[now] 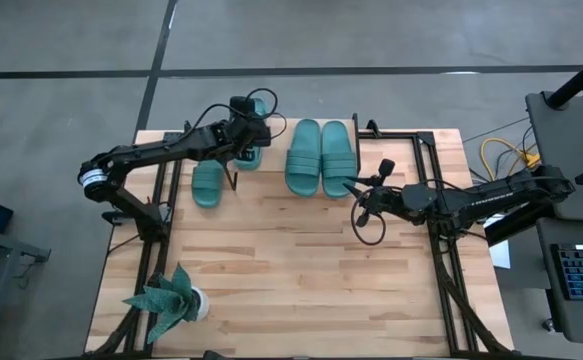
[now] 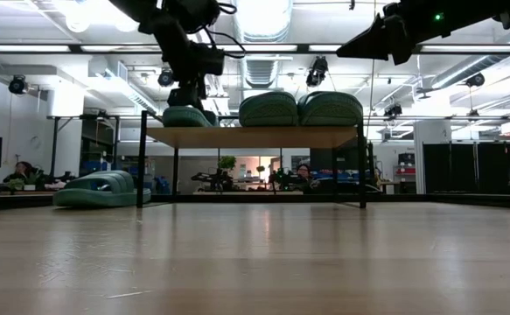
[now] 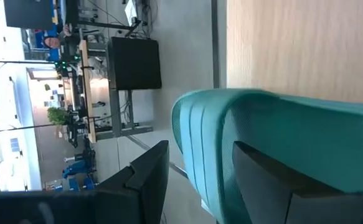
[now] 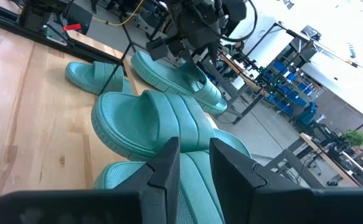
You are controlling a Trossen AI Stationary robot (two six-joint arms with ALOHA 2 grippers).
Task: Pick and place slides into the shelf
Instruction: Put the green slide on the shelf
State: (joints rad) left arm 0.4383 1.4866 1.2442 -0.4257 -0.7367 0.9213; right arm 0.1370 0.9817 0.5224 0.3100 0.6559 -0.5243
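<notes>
Right gripper (image 1: 369, 186) beside the two slides (image 1: 321, 156) on the shelf (image 2: 255, 136), fingers (image 4: 165, 165) slightly apart, holding nothing. Left gripper (image 1: 254, 125) at the shelf's far-left end, part open by a third slide (image 3: 281, 155) resting there. Fourth slide (image 1: 208, 184) on the tabletop (image 1: 301, 270), left of the shelf.

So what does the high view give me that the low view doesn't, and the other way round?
Only the high view shows the plant near the table's front left corner, and that the right pincer sits by the right edge of the paired slides, with nothing in it. Only the low view shows the shelf's top raised on black legs, and people in the room behind. Both show three slides up on the shelf, the left pincer by the leftmost of them, and a fourth slide on the table by the shelf's left side.
</notes>
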